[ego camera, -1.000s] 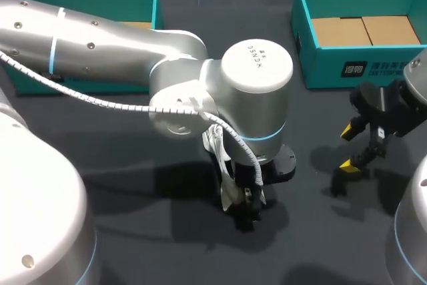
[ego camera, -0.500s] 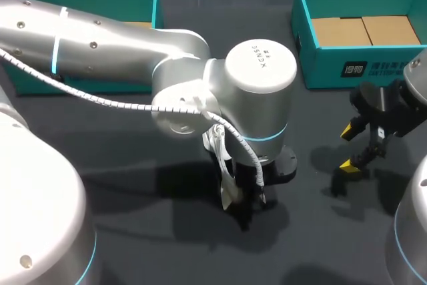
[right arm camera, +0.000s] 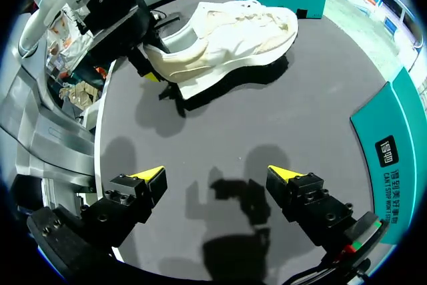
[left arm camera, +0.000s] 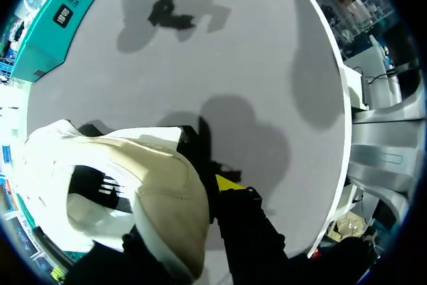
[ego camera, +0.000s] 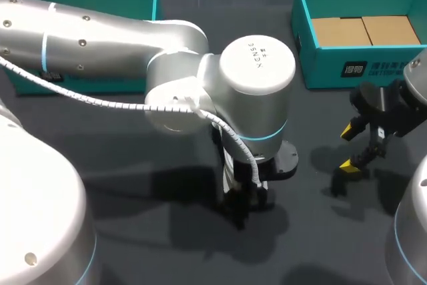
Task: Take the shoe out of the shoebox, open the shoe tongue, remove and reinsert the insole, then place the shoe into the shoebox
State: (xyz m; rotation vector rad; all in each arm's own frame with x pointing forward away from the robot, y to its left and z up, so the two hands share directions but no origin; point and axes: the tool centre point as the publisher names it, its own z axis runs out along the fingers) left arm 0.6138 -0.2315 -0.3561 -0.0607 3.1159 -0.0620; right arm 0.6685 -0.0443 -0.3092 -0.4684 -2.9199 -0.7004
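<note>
Robotics lab: cabled left arm [ego camera: 100, 38], right arm [ego camera: 410, 231] at dark table [ego camera: 320, 245].

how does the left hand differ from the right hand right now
The left hand is shut on the heel of the cream shoe; the right hand is open and holds nothing. The left hand is at mid-table; the right hand hangs over the table near the teal shoebox on the right. Both have yellow fingertips.
</note>
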